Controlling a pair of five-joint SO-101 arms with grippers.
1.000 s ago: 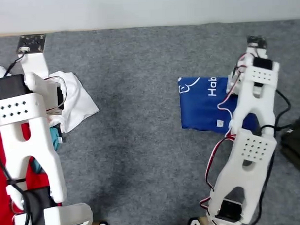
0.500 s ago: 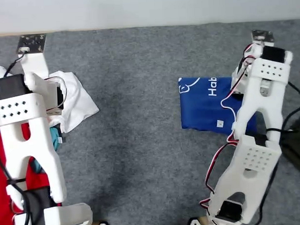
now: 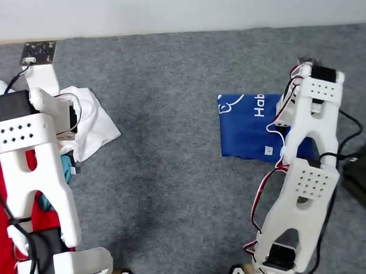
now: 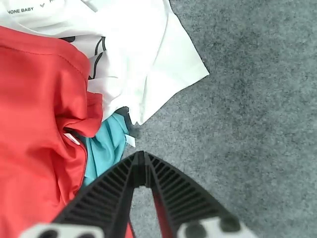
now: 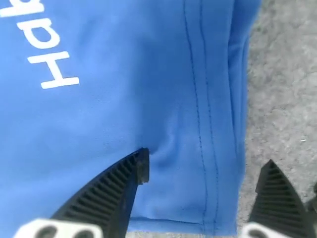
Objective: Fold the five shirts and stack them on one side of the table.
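Right wrist view | right hand (image 5: 206, 164) spread | stitched blue shirt (image 5: 124, 99) | nubby grey table (image 5: 287, 99)

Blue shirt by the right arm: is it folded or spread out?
Folded. The blue shirt lies as a compact rectangle with straight edges, and the right wrist view shows stacked layers along one edge.

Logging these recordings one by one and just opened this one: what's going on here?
The right gripper is open over the folded blue shirt, its fingers straddling the shirt's stitched edge. The left gripper is shut and empty, above the grey table beside an unfolded heap: white shirt, red shirt, teal shirt. A black cloth lies at the table's right edge.
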